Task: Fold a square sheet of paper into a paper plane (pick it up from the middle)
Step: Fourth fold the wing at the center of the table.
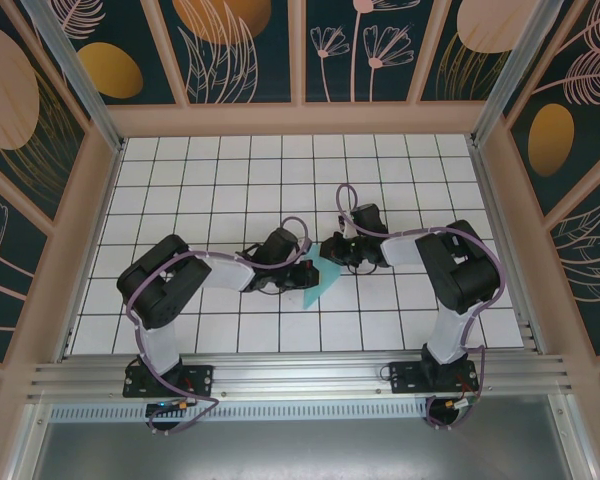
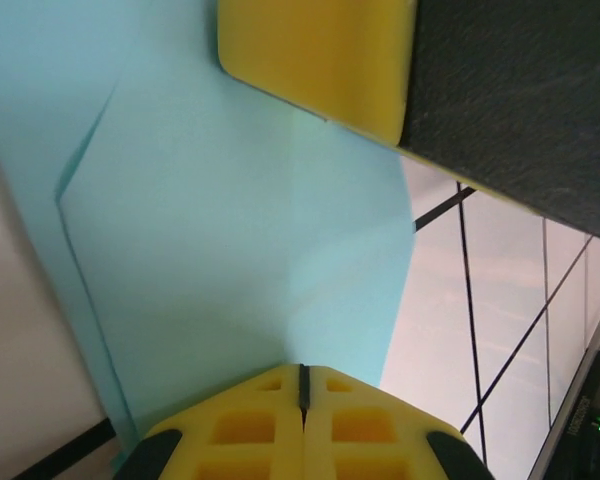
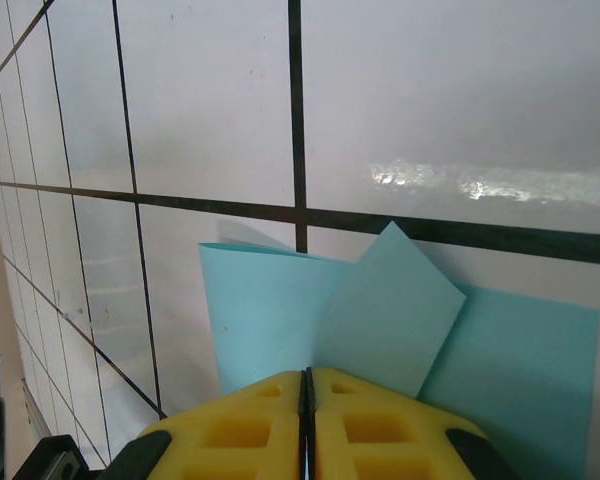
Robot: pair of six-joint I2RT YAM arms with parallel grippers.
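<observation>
Two grippers work on the folded paper (image 1: 318,284) near the middle of the table (image 1: 180,190). The left gripper (image 2: 302,392) slides shut along the fold to crease it. The right gripper (image 3: 307,392), jaws together, seems to nip beside a turned-over corner flap (image 3: 385,310), probably to steady it.

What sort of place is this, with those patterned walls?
Probably a small robot test booth: a left arm and a right arm are bolted to a metal rail at the edge of a white gridded table, flower-patterned panels wall it in, and a cyan paper sheet is held between the arms.
</observation>
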